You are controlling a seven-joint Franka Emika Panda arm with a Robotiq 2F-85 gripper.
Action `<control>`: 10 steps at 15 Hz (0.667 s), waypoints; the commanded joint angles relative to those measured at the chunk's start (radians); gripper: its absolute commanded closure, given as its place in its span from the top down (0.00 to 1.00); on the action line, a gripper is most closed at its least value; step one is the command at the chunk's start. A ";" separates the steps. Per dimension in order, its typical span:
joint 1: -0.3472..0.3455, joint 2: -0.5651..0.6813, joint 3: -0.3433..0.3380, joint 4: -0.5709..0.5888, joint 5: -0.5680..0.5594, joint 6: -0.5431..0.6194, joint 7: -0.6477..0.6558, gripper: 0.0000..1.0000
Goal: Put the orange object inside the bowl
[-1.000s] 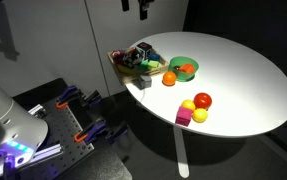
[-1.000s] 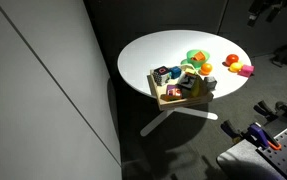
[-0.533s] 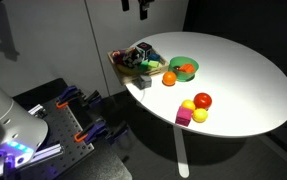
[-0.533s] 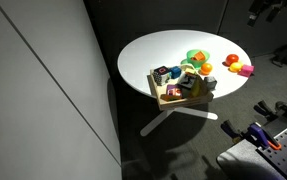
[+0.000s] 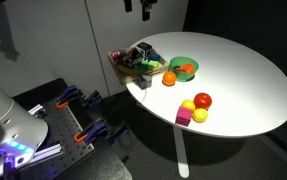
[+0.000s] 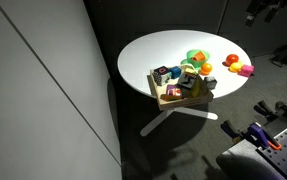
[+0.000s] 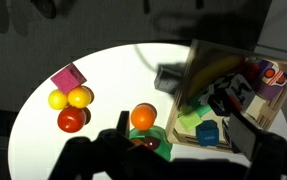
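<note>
Dark room, white round worktop (image 5: 233, 70): the jaws hang high above it, spread and empty as far as the wrist view shows. Below them the orange object (image 5: 169, 78) lies on the worktop just beside the bowl (image 5: 177, 62), not inside. Approach, grasp and drop all remain.

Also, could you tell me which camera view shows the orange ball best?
The wrist view: the orange ball sits large and unblocked beside the green bowl. Both exterior views show it only as a tiny dot next to that bowl.
</note>
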 commanded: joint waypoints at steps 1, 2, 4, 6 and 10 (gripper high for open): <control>-0.022 0.080 0.010 0.077 0.001 -0.003 0.042 1.00; -0.025 0.103 0.011 0.094 -0.002 0.003 0.057 1.00; -0.030 0.151 0.013 0.130 -0.005 0.009 0.086 1.00; -0.031 0.202 0.013 0.163 -0.007 0.027 0.112 1.00; -0.029 0.295 0.009 0.202 -0.013 0.080 0.133 1.00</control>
